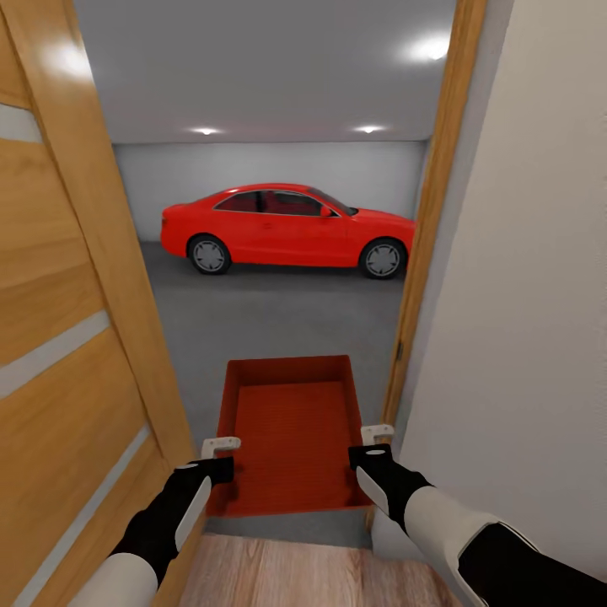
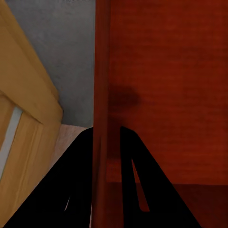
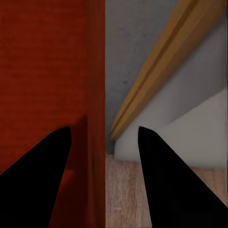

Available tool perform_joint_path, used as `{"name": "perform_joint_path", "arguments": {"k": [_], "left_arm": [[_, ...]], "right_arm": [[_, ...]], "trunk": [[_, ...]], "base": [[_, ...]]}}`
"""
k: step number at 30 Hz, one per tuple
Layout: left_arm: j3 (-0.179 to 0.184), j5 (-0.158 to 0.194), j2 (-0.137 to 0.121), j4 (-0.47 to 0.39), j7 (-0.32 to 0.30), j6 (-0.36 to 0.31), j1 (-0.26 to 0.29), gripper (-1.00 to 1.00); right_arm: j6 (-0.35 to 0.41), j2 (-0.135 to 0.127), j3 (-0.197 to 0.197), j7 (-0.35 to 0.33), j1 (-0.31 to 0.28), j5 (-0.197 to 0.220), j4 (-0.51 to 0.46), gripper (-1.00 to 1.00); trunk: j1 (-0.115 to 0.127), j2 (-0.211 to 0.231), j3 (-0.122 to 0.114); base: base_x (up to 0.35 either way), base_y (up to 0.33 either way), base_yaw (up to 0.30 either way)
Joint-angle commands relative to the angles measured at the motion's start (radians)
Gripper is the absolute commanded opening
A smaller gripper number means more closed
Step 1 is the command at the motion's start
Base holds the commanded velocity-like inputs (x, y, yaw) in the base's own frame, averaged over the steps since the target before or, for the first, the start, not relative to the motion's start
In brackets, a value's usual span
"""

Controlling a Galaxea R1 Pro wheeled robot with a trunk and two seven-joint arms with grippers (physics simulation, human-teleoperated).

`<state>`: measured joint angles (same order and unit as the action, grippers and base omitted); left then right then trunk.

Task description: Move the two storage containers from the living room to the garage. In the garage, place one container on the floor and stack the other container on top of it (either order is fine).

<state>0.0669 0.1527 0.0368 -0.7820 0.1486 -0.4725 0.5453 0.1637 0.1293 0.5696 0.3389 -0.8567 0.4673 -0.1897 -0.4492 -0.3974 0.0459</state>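
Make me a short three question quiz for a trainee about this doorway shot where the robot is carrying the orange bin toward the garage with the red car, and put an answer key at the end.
1. True or false: the storage container is resting on the garage floor.
2. Multiple choice: what does the left gripper straddle? A) the door B) a side wall of the container C) nothing
3. Fill in: the red car is parked against the garage's ____ wall.

Key:
1. False. It is held up in the doorway between the left gripper and the right gripper, one on each side wall.
2. B
3. Far (back), beyond the wooden door.
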Motion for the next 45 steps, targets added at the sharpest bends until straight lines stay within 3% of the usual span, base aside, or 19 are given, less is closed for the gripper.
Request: {"name": "perform_joint_path", "arguments": {"k": [1,21,32,45], "left_arm": [[0.005,-0.039,-0.006,-0.003,0.016,0.023,0.001,-1.00],[0.005,-0.039,-0.006,-0.002,0.012,0.023,0.001,-1.00],[0.006,-0.039,-0.006,-0.003,0.014,0.023,0.001,-1.00],[0.005,-0.039,-0.006,-0.002,0.014,0.023,0.001,-1.00]], "right_arm": [[0.005,0.000,0.041,-0.008,-0.001,0.045,0.001,-1.00],[0.005,0.000,0.041,-0.008,-0.001,0.045,0.001,-1.00],[0.005,0.000,0.041,-0.008,-0.001,0.045,0.001,-1.00],[0.005,0.000,0.041,-0.008,-0.001,0.045,0.001,-1.00]], "trunk": [[-0.001,-0.003,0.003],[-0.001,-0.003,0.003],[-0.001,-0.003,0.003],[-0.001,-0.003,0.003]], "base": [[0.040,0.094,-0.237],[0.103,0.178,-0.069],[0.011,0.008,-0.208],[0.000,0.000,-0.010]]}}
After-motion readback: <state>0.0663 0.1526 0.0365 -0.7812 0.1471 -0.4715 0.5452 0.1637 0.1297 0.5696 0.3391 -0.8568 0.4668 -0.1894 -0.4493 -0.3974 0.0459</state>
